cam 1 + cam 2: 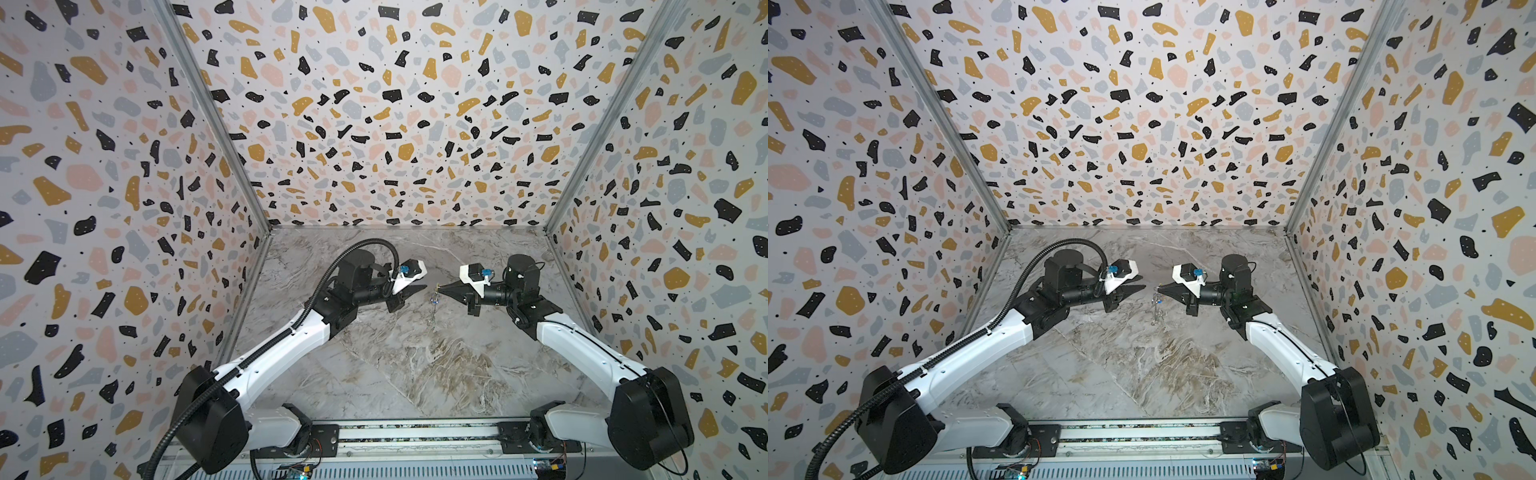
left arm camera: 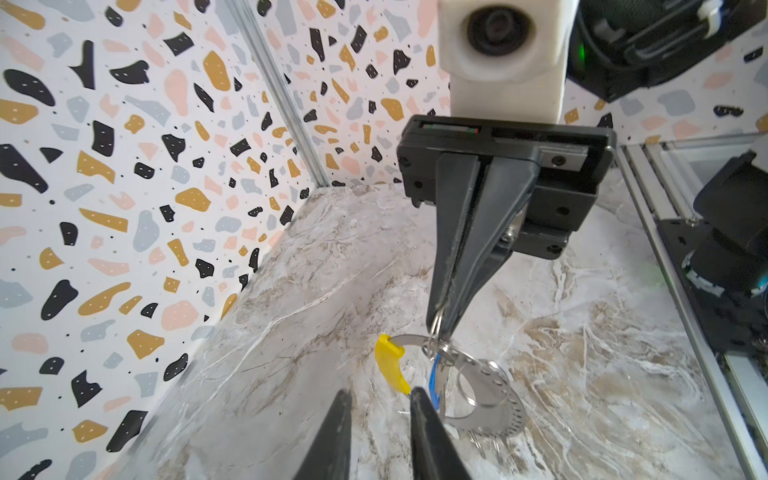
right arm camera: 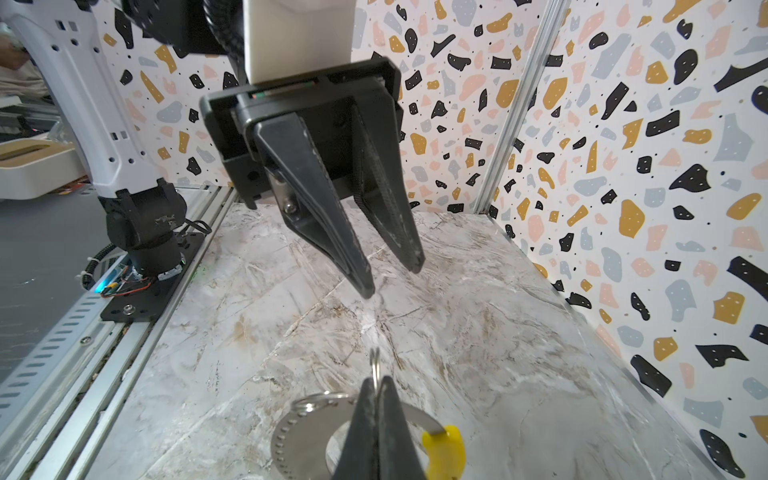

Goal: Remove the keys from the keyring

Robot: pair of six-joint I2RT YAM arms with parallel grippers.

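The keyring [image 2: 492, 415], a flat silver ring with a yellow sleeve [image 2: 390, 365], hangs in mid-air over the marble floor. It hangs from a small split ring [image 2: 436, 328], and my right gripper [image 2: 441, 330] is shut on that split ring. A blue tag [image 2: 434, 380] of one of the keys dangles beside the keyring; the key blades themselves are hard to make out. My left gripper [image 2: 381, 392] is open with nothing between its fingers, and one fingertip is just short of the yellow sleeve. In both top views the two grippers [image 1: 424, 287] [image 1: 441, 291] face each other tip to tip, with the keyring [image 1: 1156, 307] hanging under the right one.
The marble floor [image 1: 395, 365] is boxed in by terrazzo-patterned walls [image 1: 124, 187] on three sides. The rail [image 1: 415, 436] carrying both arm bases runs along the near edge.
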